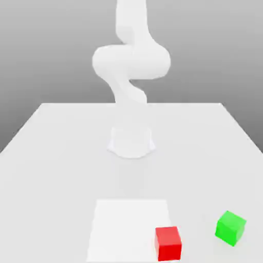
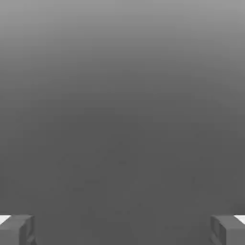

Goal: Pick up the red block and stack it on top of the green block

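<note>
Grey backdrop, pale worktop [image 1: 61, 169] — claw [image 2: 122, 230] spread, blocks resting below.

In the hand view the claw's two fingers [image 2: 19, 229] stand wide apart, nothing between them but grey. In the exterior view the white arm [image 1: 131, 61] rises at upper center; the red block [image 1: 168, 244] sits bottom, right of center, by the white patch's [image 1: 128, 228] edge — the green block [image 1: 230, 228] lies apart, lower right, turned at an angle.

Bright, washed-out lighting outside — arm nearly lost in glare — and dim grey in hand view.
</note>
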